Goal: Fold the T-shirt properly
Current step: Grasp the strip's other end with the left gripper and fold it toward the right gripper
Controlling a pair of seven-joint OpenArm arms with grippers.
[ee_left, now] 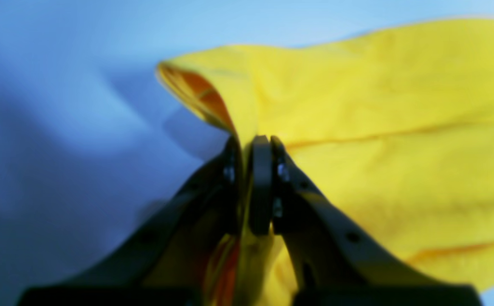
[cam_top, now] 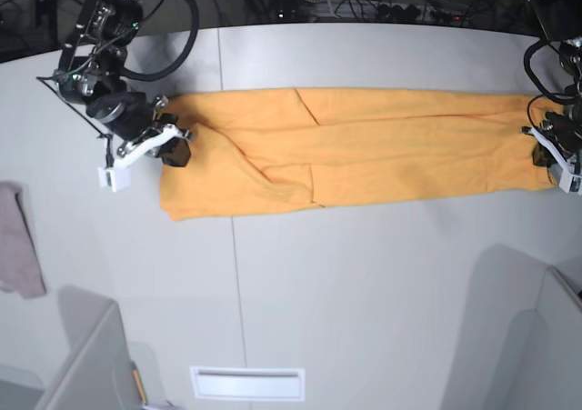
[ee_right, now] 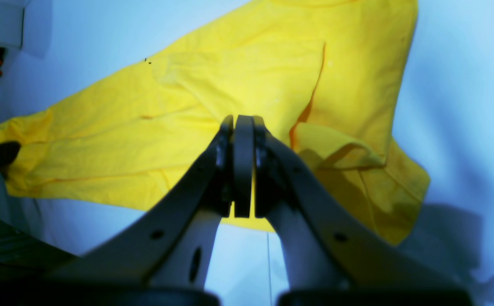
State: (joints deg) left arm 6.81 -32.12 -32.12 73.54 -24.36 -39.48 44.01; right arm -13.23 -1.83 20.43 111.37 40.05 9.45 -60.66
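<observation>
The T-shirt (cam_top: 364, 151) is seen as soft, matt woven cloth, lightly creased, with stitched seams. The worktop (cam_top: 364, 292) is shown as a smooth, pale, faintly sheened surface. The jaws of the left gripper (ee_left: 251, 146) and right gripper (ee_right: 243, 123) are made of dark matt plastic, fixed with small shiny metal screws.

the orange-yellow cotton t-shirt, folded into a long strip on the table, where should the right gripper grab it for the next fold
Probably the two corners of the short end of the orange-yellow cotton T-shirt nearest the right gripper, coming in from that end, low along the grey table. The strip lies flat there with its edge exposed. The right gripper looks shut above the cloth, while the left gripper pinches the opposite end.
</observation>
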